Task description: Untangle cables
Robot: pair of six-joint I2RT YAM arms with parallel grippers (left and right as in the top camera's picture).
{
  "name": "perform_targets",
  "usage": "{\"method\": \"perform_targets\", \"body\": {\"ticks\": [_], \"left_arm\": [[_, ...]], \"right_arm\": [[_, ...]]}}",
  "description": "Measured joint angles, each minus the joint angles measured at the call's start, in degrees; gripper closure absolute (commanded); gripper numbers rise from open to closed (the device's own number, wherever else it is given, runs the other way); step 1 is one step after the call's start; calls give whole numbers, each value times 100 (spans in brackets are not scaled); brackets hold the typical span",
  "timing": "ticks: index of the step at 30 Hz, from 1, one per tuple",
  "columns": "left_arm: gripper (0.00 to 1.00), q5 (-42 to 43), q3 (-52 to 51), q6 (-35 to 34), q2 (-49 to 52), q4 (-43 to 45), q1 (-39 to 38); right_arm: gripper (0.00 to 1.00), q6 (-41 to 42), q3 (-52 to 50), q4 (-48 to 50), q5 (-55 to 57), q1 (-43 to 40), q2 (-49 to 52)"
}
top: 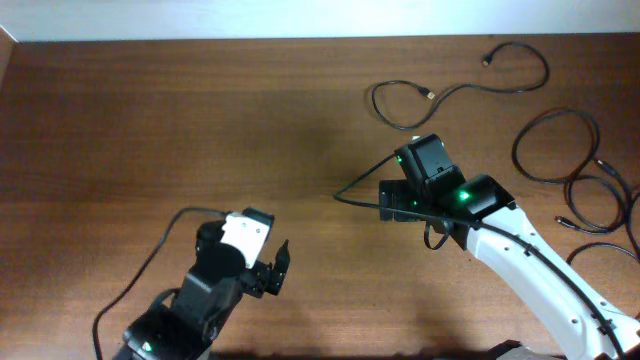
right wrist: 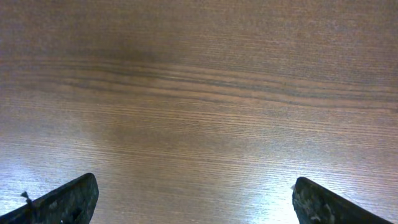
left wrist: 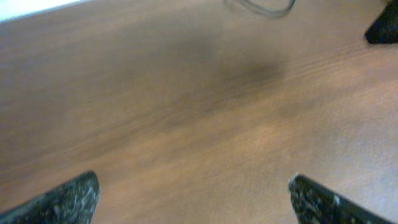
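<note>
Several thin black cables lie at the table's far right, untouched. One cable (top: 470, 88) snakes along the back edge, with a small loop (top: 395, 105) at its left end; blurred, that loop (left wrist: 261, 7) also shows at the top of the left wrist view. Round coils (top: 555, 145) and overlapping loops (top: 600, 200) rest by the right edge. My right gripper (top: 405, 195) (right wrist: 196, 199) hovers open over bare wood, left of the coils. Down at the front left, my left gripper (top: 278, 272) (left wrist: 193, 199) is open too, holding nothing.
The brown wooden table (top: 200, 120) meets a pale wall strip at the back. A thin black wire (top: 350, 185) loops out left of the right gripper head. The right arm's dark head (left wrist: 382, 25) shows at the left wrist view's top right.
</note>
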Motion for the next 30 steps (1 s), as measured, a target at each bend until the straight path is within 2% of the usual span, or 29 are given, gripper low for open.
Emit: {"method": "perform_targets", "body": {"ticks": [4, 11, 14, 25, 30], "left_arm": [[1, 726, -1001, -125, -776, 997, 422], [1, 1224, -1464, -151, -1506, 2461, 822], [1, 1283, -1521, -157, -1506, 2750, 1029], [1, 1440, -1759, -168, -1773, 2815, 1871], [1, 1458, -2387, -372, -2247, 3595, 2170]], "right_arm": [[1, 2, 0, 4, -22, 0, 0], [1, -2, 0, 4, -37, 0, 0], [1, 2, 0, 4, -39, 0, 0], [1, 2, 0, 2, -39, 0, 0], [1, 2, 0, 2, -37, 0, 0]]}}
